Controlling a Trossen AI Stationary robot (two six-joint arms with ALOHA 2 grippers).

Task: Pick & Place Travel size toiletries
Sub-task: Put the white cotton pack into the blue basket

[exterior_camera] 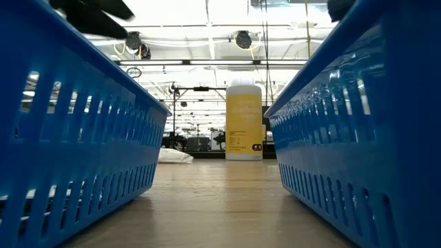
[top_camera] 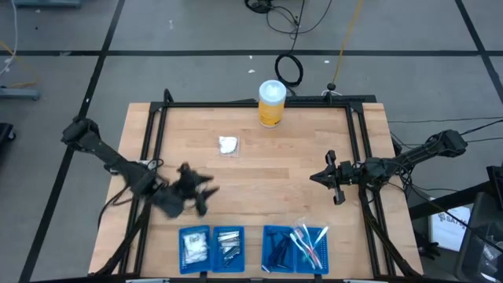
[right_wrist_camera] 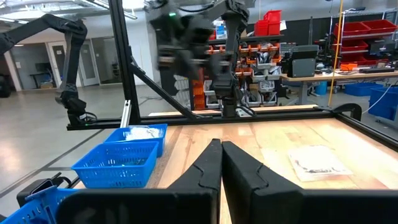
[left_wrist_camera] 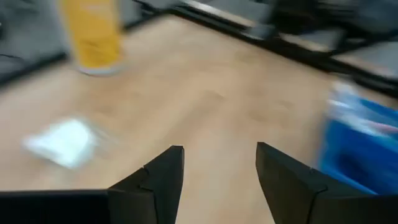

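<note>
A yellow canister (exterior_camera: pixel 244 121) stands at the back of the table, behind two blue trays (exterior_camera: pixel 76 138).

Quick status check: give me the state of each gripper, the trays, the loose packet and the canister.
left gripper: open, empty, above the table near the trays
right gripper: shut, empty, waiting at the table's right
blue trays: along the front edge, already holding toiletries
white packet: lying loose on the table
yellow canister: upright, lid on

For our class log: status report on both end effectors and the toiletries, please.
Left end effector open, empty, above table. Right end effector shut, waiting at right. One white packet left on table; nothing blocking it.
</note>
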